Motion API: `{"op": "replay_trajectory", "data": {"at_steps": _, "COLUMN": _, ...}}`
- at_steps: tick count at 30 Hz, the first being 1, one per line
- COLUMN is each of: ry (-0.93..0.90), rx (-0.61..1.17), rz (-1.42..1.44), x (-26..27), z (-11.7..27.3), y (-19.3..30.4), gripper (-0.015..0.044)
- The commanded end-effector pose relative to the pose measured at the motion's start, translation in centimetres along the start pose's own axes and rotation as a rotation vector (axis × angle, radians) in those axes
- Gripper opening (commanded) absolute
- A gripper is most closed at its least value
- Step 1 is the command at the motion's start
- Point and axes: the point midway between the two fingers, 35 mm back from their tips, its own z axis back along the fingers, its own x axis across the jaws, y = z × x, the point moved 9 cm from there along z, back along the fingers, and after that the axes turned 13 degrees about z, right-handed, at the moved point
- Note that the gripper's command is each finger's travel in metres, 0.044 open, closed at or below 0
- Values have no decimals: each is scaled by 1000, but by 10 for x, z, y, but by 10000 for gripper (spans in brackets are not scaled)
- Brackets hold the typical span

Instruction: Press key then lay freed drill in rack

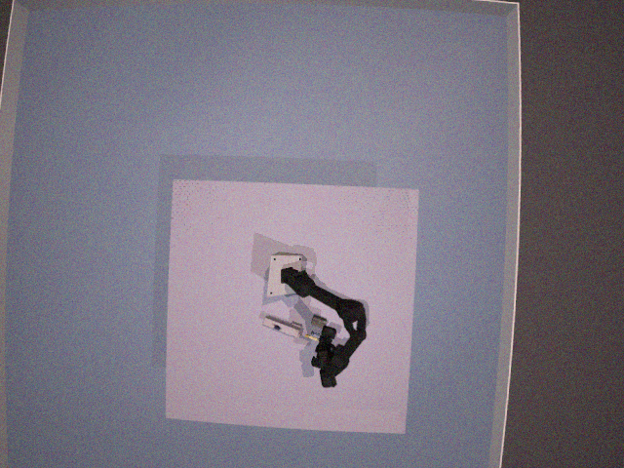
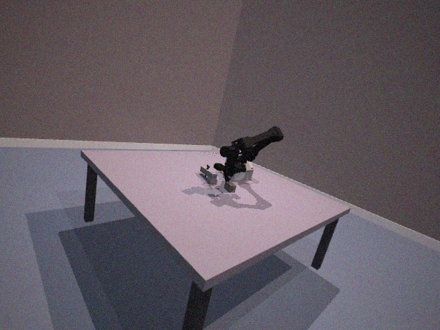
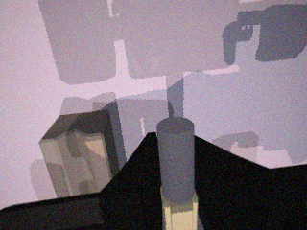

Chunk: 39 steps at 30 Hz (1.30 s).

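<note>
Wrist view, black claw (image 1: 319, 347) (image 2: 226, 179) (image 3: 165, 138) clamped on the round gray and yellow drill (image 1: 310, 336) (image 3: 176, 160), beside the brown grooved rack (image 1: 319, 320) (image 2: 229, 187) (image 3: 79, 158), long pale block (image 1: 287, 329) (image 2: 208, 174) with a dark knob (image 1: 277, 327) (image 2: 207, 166) near that rack.

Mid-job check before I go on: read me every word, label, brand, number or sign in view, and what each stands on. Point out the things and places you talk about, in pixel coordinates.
None: no readable text in any view.
Drill (image 3: 176, 160): no lettering on the side that shows.
Gripper: no marking to be made out, too dark.
Block (image 3: 72, 163): dark patches, no letters.
Base (image 1: 276, 277): small dark dots at its corners, not characters.
</note>
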Motion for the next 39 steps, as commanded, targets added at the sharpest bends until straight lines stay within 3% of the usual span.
{"op": "replay_trajectory", "data": {"at_steps": 1, "ry": -3, "rx": 4, "rz": -6, "x": 8, "z": -2, "y": -3, "gripper": 0}}
{"op": "replay_trajectory", "data": {"at_steps": 39, "ry": -5, "rx": 1, "rz": -7, "x": 51, "z": -21, "y": -24, "gripper": 0}}
